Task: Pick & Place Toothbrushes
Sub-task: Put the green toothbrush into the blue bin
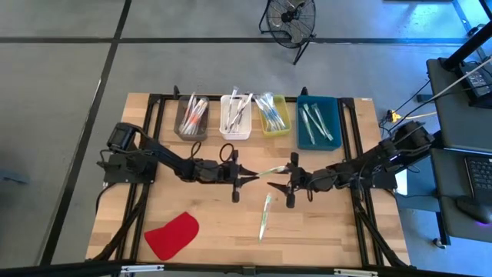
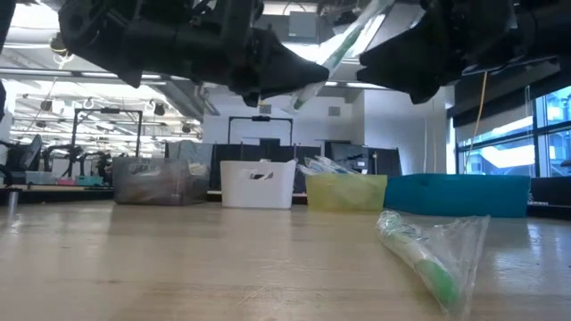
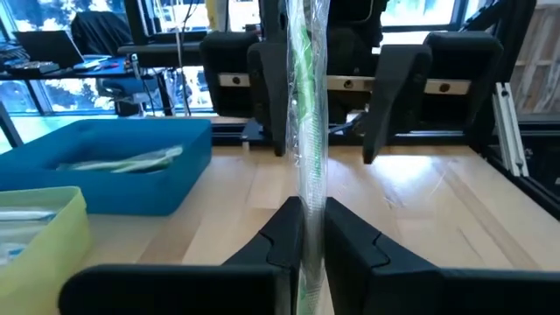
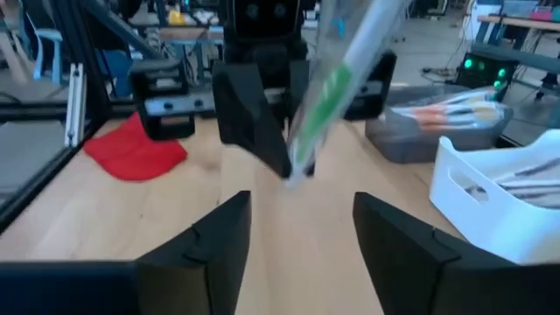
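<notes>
My left gripper (image 1: 252,178) is shut on a green toothbrush in a clear wrapper (image 1: 270,171) above the middle of the table. The toothbrush reaches toward my right gripper (image 1: 281,183), which faces it, open. In the left wrist view the right gripper's fingers (image 3: 394,96) stand on either side of the toothbrush's far part without touching it. A second wrapped green toothbrush (image 1: 264,215) lies flat on the table nearer the front edge. More toothbrushes lie in the bins at the back. My left gripper pinches one end of the wrapped toothbrush (image 3: 306,229) between its two fingers. The fingers come level from the table's left and lie roughly along the toothbrush. It sticks out past the fingertips toward the right gripper, tilted upward (image 2: 343,45) and clear of the table.
Along the far edge stand a grey bin (image 1: 192,117), a white bin (image 1: 236,117), a yellow bin (image 1: 274,115) and a blue bin (image 1: 317,121), each holding toothbrushes. A flat red cloth-like piece (image 1: 173,235) lies at the front left.
</notes>
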